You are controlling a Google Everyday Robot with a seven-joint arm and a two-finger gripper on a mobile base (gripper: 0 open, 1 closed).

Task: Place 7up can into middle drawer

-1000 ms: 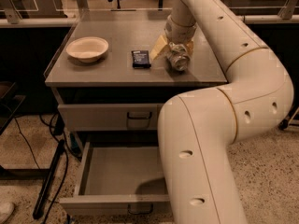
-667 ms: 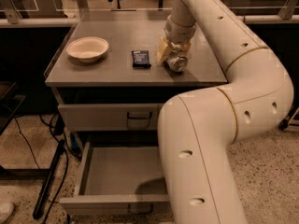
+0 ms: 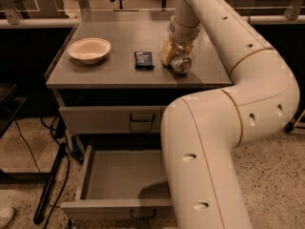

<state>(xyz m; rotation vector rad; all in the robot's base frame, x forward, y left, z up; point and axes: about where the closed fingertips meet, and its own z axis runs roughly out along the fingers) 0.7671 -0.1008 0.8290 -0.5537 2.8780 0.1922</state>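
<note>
The 7up can (image 3: 180, 64) lies on its side on the cabinet top (image 3: 119, 75), near the right edge, with a shiny round end facing me. My gripper (image 3: 174, 57) reaches down from above and is closed around the can, with a yellowish finger (image 3: 167, 51) against its left side. The can still rests on the top. The middle drawer (image 3: 90, 173) is pulled open below, and its shallow grey interior is empty. My arm covers the drawer's right part.
A cream bowl (image 3: 89, 50) sits at the left of the cabinet top. A flat dark packet (image 3: 143, 60) lies just left of the can. The top drawer (image 3: 109, 119) is shut. A dark pole and cables (image 3: 50, 185) lie on the floor at left.
The yellowish finger has moved in against the can's left side. The can has shifted slightly on the top.
</note>
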